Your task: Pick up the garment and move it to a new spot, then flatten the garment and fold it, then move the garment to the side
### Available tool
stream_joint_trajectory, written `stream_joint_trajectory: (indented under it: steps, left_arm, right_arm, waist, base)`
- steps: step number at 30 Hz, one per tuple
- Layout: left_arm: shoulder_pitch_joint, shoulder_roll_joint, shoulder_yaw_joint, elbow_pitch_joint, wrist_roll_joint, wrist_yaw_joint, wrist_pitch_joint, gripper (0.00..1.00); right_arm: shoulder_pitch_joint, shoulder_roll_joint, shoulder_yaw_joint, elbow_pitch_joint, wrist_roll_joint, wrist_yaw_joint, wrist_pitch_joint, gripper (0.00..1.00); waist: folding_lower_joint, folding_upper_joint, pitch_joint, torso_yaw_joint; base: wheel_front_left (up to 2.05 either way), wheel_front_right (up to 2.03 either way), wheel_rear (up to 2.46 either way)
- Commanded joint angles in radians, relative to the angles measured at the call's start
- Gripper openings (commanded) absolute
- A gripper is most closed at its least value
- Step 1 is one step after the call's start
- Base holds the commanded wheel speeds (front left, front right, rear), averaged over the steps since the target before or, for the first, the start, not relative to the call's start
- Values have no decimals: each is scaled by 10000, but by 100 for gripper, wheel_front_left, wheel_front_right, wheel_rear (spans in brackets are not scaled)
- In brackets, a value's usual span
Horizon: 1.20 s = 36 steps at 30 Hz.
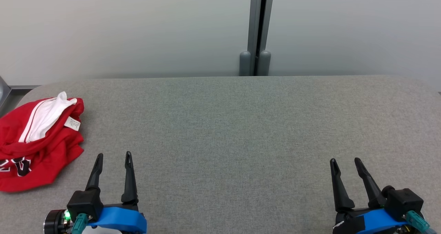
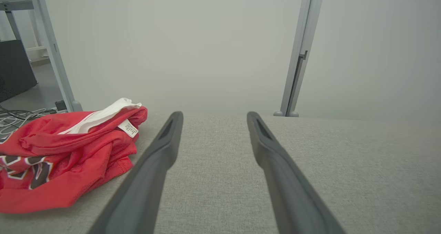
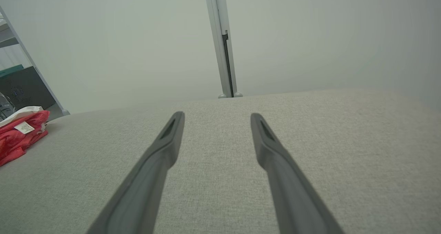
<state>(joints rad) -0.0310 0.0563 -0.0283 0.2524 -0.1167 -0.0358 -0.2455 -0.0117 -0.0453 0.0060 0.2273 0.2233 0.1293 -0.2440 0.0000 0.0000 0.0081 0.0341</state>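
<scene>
Garment (image 1: 44,151) (red, crumpled) far L on tbl (image 1: 241,130)

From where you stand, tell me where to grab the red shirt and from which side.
Grip the bunched fold by the white label on the shirt, likely with the left tool, open and nearest. Come from its right: the cloth humps up there, while the near hem lies flat.

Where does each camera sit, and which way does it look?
Head view: on the head, looking forward and down at the grey table; left gripper and right gripper show, open.
Left wrist view: on that wrist, looking along its fingers toward the wall.
Right wrist view: on that wrist, looking along its fingers toward the wall.
Shared: all three see the red garment.
</scene>
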Motion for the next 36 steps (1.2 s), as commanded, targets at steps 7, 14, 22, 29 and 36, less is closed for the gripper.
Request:
stream_joint_trajectory:
  steps: [7,14,22,29,36]
  left_arm:
    - [3,33,-25,50,579,37,-192,100]
    - [40,17,25,85,548,37,-212,100]
    - [9,-13,28,116,416,18,-212,100]
    - [-46,-24,61,155,391,20,-212,100]
    - [-152,-24,90,162,409,49,-202,100]
  right_arm:
    - [166,-85,63,-2,-606,16,-207,100]
    - [178,-84,67,34,-644,16,-232,100]
    - [164,-84,52,42,-592,16,-232,100]
    - [193,-84,30,28,-548,16,-232,100]
    - [190,-79,52,-42,-505,16,-224,100]
  waist:
    - [0,0,-33,26]
    - [0,0,-53,27]
    - [0,0,-39,49]
    - [0,0,-20,142]
    - [0,0,-14,528]
  base:
    - [0,0,0]
    - [0,0,0]
    - [0,0,0]
    - [0,0,0]
    - [0,0,0]
